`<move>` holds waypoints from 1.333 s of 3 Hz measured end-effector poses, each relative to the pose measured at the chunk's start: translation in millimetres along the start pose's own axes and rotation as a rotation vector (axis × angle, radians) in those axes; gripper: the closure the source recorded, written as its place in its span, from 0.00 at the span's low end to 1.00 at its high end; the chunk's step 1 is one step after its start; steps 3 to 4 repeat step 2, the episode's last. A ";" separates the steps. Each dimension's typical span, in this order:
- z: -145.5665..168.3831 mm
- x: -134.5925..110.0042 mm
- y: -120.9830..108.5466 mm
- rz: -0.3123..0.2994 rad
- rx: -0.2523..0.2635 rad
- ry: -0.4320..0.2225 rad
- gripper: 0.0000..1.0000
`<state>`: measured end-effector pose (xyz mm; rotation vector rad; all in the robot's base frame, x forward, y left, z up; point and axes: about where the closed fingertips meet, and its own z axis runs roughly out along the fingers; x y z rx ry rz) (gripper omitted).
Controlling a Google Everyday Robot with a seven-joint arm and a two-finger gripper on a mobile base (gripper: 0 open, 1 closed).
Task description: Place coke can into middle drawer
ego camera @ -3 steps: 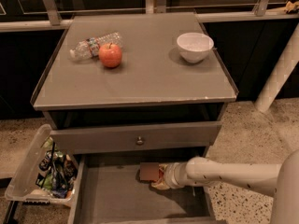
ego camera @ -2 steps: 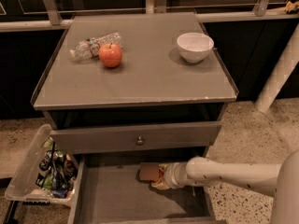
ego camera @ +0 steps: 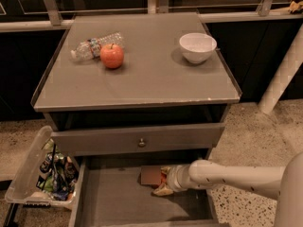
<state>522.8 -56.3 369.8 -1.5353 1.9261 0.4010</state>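
Only my jaws have shifted over the last second: my gripper (ego camera: 160, 182) sits low inside the middle drawer (ego camera: 113, 200), jaws opening at the coke can (ego camera: 149, 176), so I reckon it's being released

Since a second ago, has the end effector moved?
No. The end effector stays inside the middle drawer, by the coke can, below and right of the knob.

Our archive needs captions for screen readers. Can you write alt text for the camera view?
The robot's tool reaches into the open middle drawer, its tip at the coke can. On the cabinet top are an apple, a plastic bottle and a white bowl.
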 end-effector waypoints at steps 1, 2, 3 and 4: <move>0.0 0.0 0.0 0.000 0.000 0.000 0.00; 0.1 0.0 0.1 0.000 0.000 0.000 0.00; 0.1 0.0 0.1 0.000 0.000 0.000 0.00; 0.1 0.0 0.1 0.000 0.000 0.000 0.00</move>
